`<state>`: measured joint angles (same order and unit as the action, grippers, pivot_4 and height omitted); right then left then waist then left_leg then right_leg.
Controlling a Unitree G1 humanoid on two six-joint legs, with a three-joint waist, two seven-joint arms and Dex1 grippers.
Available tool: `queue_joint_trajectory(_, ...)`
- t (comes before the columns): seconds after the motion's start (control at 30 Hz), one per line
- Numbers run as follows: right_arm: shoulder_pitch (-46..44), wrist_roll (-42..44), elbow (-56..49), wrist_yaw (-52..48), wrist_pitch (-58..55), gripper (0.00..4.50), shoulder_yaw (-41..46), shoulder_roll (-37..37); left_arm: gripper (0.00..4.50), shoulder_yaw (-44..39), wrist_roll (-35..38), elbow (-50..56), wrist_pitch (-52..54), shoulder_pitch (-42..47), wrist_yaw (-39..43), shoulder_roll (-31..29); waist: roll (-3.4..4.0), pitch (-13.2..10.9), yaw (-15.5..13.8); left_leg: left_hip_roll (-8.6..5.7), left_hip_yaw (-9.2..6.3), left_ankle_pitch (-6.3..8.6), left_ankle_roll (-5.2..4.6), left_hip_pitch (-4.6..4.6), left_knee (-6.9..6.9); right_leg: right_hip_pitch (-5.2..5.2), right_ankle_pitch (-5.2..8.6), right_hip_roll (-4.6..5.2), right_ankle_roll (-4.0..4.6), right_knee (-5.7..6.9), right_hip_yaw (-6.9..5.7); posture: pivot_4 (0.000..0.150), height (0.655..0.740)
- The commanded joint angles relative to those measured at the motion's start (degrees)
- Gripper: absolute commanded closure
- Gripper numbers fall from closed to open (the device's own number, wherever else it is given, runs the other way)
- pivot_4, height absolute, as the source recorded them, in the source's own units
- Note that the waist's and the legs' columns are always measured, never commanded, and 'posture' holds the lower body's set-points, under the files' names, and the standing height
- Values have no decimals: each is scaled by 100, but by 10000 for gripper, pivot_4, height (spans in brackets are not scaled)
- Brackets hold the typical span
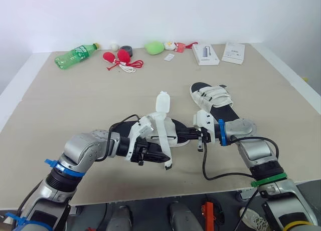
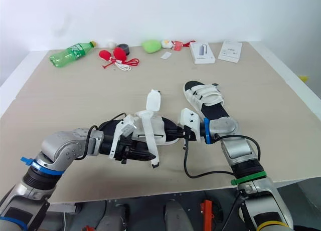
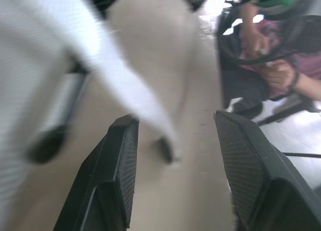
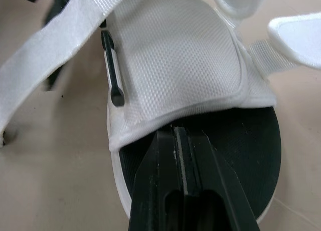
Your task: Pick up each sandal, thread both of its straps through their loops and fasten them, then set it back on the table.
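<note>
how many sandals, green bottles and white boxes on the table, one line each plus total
sandals: 2
green bottles: 1
white boxes: 2
total: 5

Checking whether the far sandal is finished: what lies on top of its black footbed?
On the far sandal, two white straps lie flat across the footbed. The footbed beneath them is covered, and their loops cannot be made out.
</note>
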<state>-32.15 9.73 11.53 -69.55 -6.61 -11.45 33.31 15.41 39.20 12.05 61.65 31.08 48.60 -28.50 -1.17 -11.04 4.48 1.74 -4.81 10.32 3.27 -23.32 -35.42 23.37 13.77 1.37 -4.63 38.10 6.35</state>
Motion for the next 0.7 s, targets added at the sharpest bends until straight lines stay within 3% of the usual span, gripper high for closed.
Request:
queue_joint_trajectory(0.03, 4, 38, -258, 25, 6, 45000, 82, 57, 20633, 3, -103, 35, -47, -10, -118, 88, 0, 0, 0, -1, 0, 0, 0, 0, 0, -1, 0, 1, 0, 0, 0, 1500, 7400)
queue_joint_trajectory(0.13, 19, 43, -269, 19, 7, 45000, 93, 80, 20633, -22, -106, 19, -43, -17, -109, 134, 0, 0, 0, -1, 0, 0, 0, -1, 0, -1, -1, 1, -1, -1, 0, 1500, 7400)
queue_joint_trajectory(0.27, 25, 39, -271, 20, 14, 45000, 97, 95, 38155, -109, 19, 36, 43, -52, -75, 227, 0, 0, -1, -1, 0, 0, 0, -1, -1, -1, -1, 1, -2, -1, 0, 1500, 7400)
queue_joint_trajectory(0.33, 37, 43, -293, 22, 8, 45000, 95, 100, 43898, -123, 52, 67, 37, -55, -53, 278, 0, 0, -3, -2, 0, 0, 0, -1, -1, -1, -1, 1, -2, -1, 0, 1500, 7400)
queue_joint_trajectory(0.5, 51, 37, -303, 12, 12, 45000, 87, 116, 43898, -220, 184, 63, 156, 16, 6, 260, 0, 0, -2, -2, 0, 0, 0, 0, 0, -1, -1, 1, -2, -1, 0, 1500, 7400)
queue_joint_trajectory(0.7, 21, 38, -262, 3, 16, 45000, 105, 141, 43898, -666, 1080, -372, 1109, 766, 1174, -653, -5, -4, 4, 2, -1, 0, 0, -1, 1, 5, -1, -5, 0, 0, -1, 1500, 7400)
